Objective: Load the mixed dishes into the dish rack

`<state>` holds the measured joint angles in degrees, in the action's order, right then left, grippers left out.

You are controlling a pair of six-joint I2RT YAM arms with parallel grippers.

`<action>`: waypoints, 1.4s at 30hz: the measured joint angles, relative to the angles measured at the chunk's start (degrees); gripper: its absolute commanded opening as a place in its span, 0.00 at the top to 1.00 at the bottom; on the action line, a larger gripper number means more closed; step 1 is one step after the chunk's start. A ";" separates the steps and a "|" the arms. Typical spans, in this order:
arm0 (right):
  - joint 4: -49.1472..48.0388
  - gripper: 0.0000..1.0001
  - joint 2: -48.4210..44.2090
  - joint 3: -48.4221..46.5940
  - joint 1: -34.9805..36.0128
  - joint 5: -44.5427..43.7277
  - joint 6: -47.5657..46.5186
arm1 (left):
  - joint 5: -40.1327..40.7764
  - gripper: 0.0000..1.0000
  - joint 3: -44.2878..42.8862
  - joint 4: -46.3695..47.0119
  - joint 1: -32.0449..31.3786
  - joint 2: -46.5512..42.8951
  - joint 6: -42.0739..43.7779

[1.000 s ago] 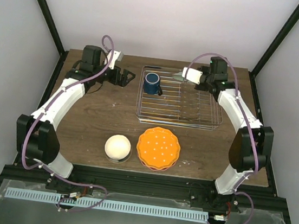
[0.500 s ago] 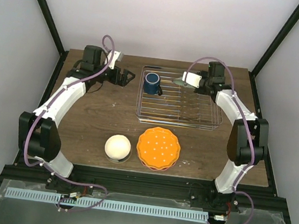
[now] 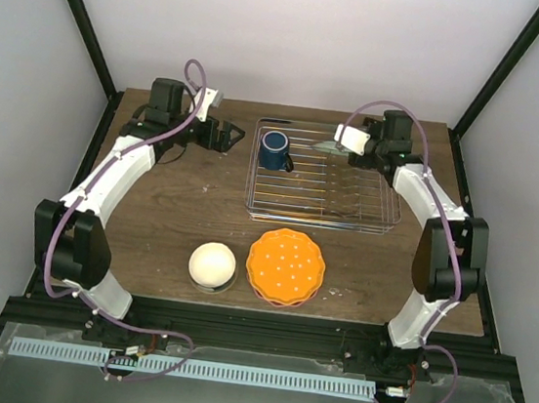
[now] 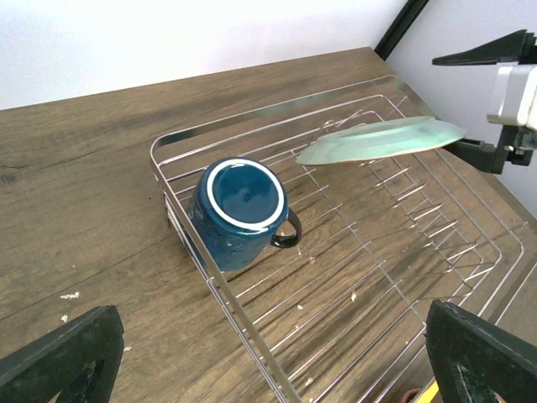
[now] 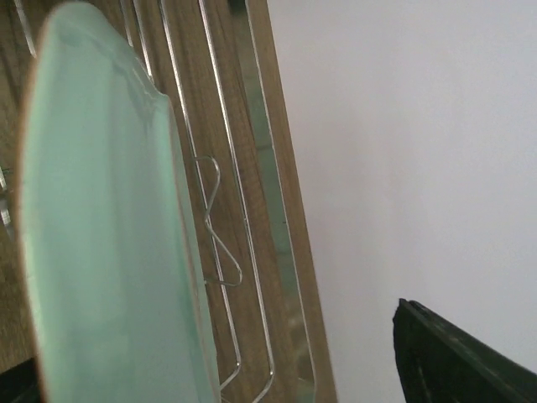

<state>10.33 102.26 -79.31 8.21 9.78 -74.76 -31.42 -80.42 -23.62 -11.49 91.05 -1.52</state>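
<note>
At the far-left corner of the rack point(image 4: 252, 329), the left claw point(image 3: 230, 139) hovers wide open beside the mug point(image 4: 242, 210), arm held high. The plate point(image 4: 382, 141) sits near-upright over the far-right prongs, rim between the spread jaws of the right claw point(image 4: 457, 101). Likely stiff, slick, chippable: grip at rim. Right arm reaches forward, wrist turned inward.

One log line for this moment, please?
left gripper open | right gripper open, mint-green plate over dish rack | mug in dish rack
</note>
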 measured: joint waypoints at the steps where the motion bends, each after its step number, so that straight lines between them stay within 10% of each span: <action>1: 0.11 0.14 -0.74 0.46 0.02 0.02 0.28 | -0.26 0.00 -0.11 -0.07 0.00 0.09 -0.07; 19: 6.08 0.01 -16.26 16.92 5.14 -1.49 7.10 | -4.44 0.00 -1.27 -3.41 -0.28 1.88 0.07; 42: 13.51 0.03 -6.45 -13.07 6.67 -3.52 69.96 | 3.93 0.00 7.74 -25.29 -20.17 -3.87 6.67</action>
<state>23.83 95.81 -92.38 14.87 6.26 -4.80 -27.49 -72.69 -48.90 -31.66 87.18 5.15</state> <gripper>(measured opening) 0.970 0.997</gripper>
